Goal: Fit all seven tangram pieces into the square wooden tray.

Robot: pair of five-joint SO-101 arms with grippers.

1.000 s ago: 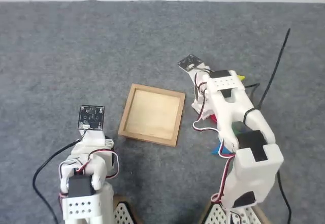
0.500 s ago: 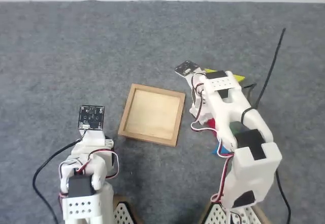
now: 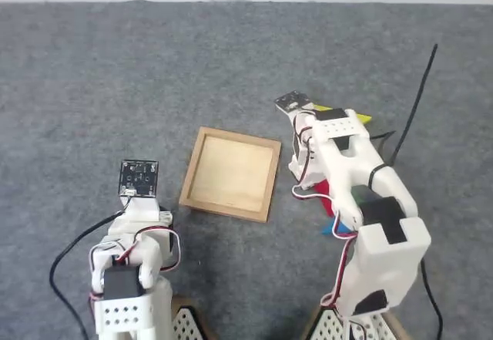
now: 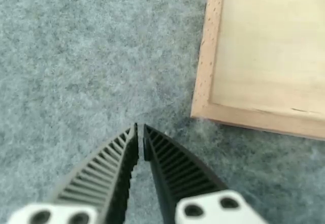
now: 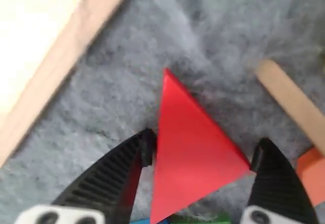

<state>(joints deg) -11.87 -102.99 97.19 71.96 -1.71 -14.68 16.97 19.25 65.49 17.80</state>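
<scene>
The square wooden tray (image 3: 191, 172) lies with nothing in it between the two arms. Its rim also shows as tray (image 4: 203, 76) and tray (image 5: 66, 76). A red triangle (image 5: 190, 148) lies flat on the carpet just right of the tray. My right gripper (image 5: 203, 150) stands open with one finger on each side of the triangle. From above, the right arm (image 3: 354, 170) covers most of the pieces; bits of red (image 3: 325, 193), blue (image 3: 331, 224) and yellow (image 3: 362, 116) stick out. My left gripper (image 4: 139, 130) is shut on nothing, over carpet near the tray's corner.
Beside the red triangle are a plain wooden piece (image 5: 289, 99), an orange piece (image 5: 312, 170) and a green edge (image 5: 203, 218). A black cable (image 3: 416, 109) runs behind the right arm. Grey carpet stretches open to the left and beyond the tray.
The right arm's wrist shifted a little left, then back slightly right, staying over the pieces. The left arm has not moved.
</scene>
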